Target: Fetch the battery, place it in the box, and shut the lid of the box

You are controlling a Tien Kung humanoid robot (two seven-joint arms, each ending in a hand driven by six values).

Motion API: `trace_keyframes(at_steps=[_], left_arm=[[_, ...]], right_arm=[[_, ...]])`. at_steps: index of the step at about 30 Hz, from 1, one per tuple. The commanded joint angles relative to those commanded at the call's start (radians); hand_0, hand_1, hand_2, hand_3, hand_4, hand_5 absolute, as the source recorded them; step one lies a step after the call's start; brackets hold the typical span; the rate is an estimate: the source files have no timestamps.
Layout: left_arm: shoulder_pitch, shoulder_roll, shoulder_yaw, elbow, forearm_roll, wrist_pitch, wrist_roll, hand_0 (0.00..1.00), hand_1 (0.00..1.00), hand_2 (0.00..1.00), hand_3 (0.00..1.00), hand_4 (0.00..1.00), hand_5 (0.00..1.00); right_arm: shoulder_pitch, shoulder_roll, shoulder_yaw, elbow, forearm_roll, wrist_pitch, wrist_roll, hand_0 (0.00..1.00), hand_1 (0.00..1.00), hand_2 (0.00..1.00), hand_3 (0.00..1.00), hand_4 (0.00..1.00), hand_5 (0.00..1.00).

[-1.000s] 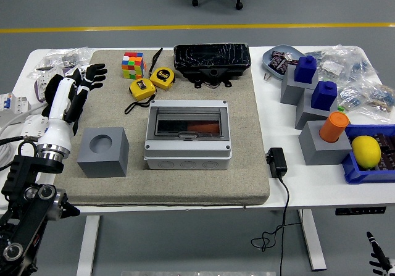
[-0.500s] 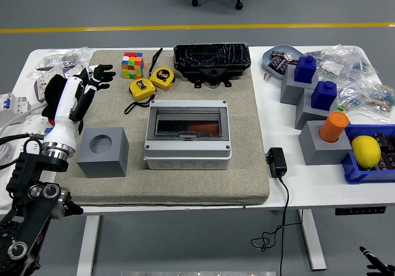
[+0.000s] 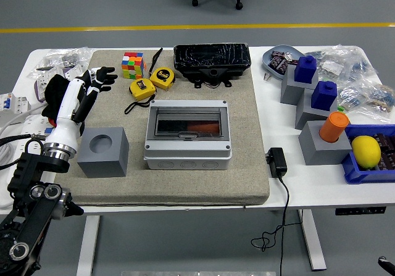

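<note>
— What is seen on the white table (image 3: 321, 189), starting with the biggest things?

— A grey mat (image 3: 247, 165) is spread over the middle of it. The box (image 3: 188, 146) is set at the mat's centre, its long axis running left to right along the table's near edge. Its tinted lid (image 3: 185, 121) is lying shut and faces upward. A black case (image 3: 212, 60) is placed behind it, and a grey cube with a round hole (image 3: 103, 151) is placed to its left.

— And the robot's hands?

— The left hand (image 3: 92, 81) is held over the mat's far left corner, well apart from the box, with its fingers spread and nothing gripped. They are pointed toward a colour cube (image 3: 132, 65). Of the right arm, only a dark tip is seen at the lower right corner, so its state cannot be told.

— Where is the battery found?

— An orange cylinder (image 3: 334, 126) is the only battery-like thing in plain sight. It is stood in a grey block (image 3: 321, 145) right of the mat, long axis nearly upright, its top tipped slightly right. An orange shape is also glimpsed through the lid, stretched left to right; what it is cannot be told.
</note>
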Motion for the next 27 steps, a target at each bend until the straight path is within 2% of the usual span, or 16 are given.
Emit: trace_keyframes(at_steps=[1,2,7,8,10,13,14,19,20,27], left_arm=[[0.001,0.000,-0.001,0.000,0.002,-0.001,0.002,0.657,0.699,0.680,0.692,0.973,0.998],[0.001,0.000,-0.001,-0.001,0.004,-0.001,0.004,0.656,0.695,0.683,0.691,0.972,0.998],[0.002,0.002,-0.008,0.002,0.035,-0.023,0.046,0.656,0.695,0.683,0.691,0.972,0.998],[0.002,0.002,-0.009,0.002,0.041,-0.025,0.052,0.663,0.732,0.711,0.711,0.974,0.990],[0.003,0.001,-0.013,0.004,0.049,-0.034,0.069,0.663,0.732,0.711,0.711,0.974,0.990],[0.003,0.003,-0.014,0.006,0.061,-0.043,0.084,0.663,0.732,0.711,0.711,0.974,0.990],[0.003,0.003,-0.015,0.006,0.069,-0.047,0.088,0.674,0.739,0.718,0.714,0.971,0.976],[0.005,0.004,-0.014,0.005,0.081,-0.055,0.096,0.674,0.739,0.718,0.714,0.971,0.976],[0.005,0.004,-0.013,0.005,0.081,-0.054,0.096,0.673,0.736,0.718,0.714,0.970,0.981],[0.008,0.005,-0.008,0.007,0.082,-0.054,0.102,0.674,0.735,0.718,0.715,0.968,0.973]], right_arm=[[0.000,0.000,0.007,0.000,0.002,0.022,-0.012,0.002,0.002,0.029,0.002,0.513,0.238],[0.000,-0.002,0.002,0.000,0.009,0.053,-0.026,0.203,0.244,0.343,0.330,0.988,0.578],[0.002,-0.007,-0.014,0.000,0.015,0.240,-0.090,0.203,0.244,0.343,0.330,0.988,0.578],[0.002,-0.006,-0.008,0.000,0.011,0.271,-0.094,0.819,0.731,0.732,0.758,0.998,0.842],[0.001,-0.003,0.004,0.000,-0.003,0.306,-0.095,0.819,0.731,0.732,0.758,0.998,0.842],[-0.002,0.000,0.016,0.000,-0.012,0.313,-0.089,0.819,0.731,0.732,0.758,0.998,0.842],[-0.002,0.000,0.021,0.000,-0.018,0.312,-0.085,0.955,0.852,0.824,0.821,0.998,0.904],[-0.003,-0.002,0.045,0.000,-0.040,0.310,-0.073,0.955,0.852,0.824,0.821,0.998,0.904],[-0.002,-0.002,0.047,0.000,-0.042,0.310,-0.072,0.997,0.894,0.859,0.838,0.998,0.930],[-0.003,-0.001,0.044,0.000,-0.041,0.308,-0.068,0.998,0.895,0.860,0.841,0.998,0.942]])
